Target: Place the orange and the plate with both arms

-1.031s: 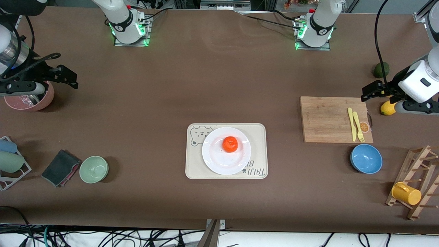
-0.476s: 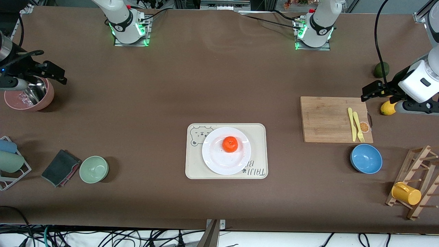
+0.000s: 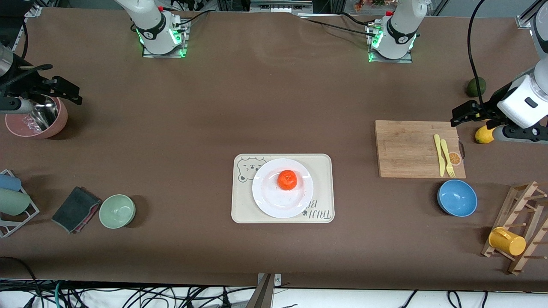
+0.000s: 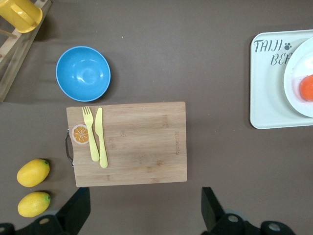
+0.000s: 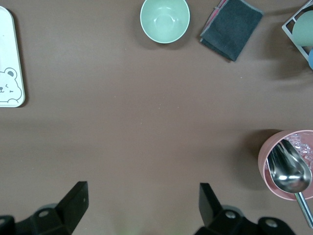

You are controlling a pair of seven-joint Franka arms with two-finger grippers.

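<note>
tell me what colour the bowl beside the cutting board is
Blue: the bowl shows best in the left wrist view, next to the cutting board.

A high front camera is overlooking everything; both downward-facing wrist cameras are sharing its cream tray [image 3: 282, 188] [image 4: 274, 88] [image 5: 10, 63].

Robotics lab, dressed up as a kitchen. Right arm's base [image 3: 160, 36] and left arm's base [image 3: 391, 38] bolted on metal plates along one edge of a brown-covered worktop [image 3: 257, 107], green status lights glowing at both. Black cables [image 3: 128, 295] tangled loose below the worktop's edge nearest the front camera.

Kitchen props spread out like test pieces:
- bamboo cutting board [image 3: 411, 147] with yellow plastic knife [image 3: 437, 154] and fork [image 3: 447, 158]
- blue bowl [image 3: 457, 197] and green bowl [image 3: 117, 211]
- wooden mug rack [image 3: 520, 222] with yellow mug [image 3: 506, 241]
- pink bowl [image 3: 51, 124] with a steel scoop [image 5: 289, 169]
- bear-print tray [image 3: 325, 188] under a white plate [image 3: 269, 196] and orange [image 3: 287, 179]
</note>
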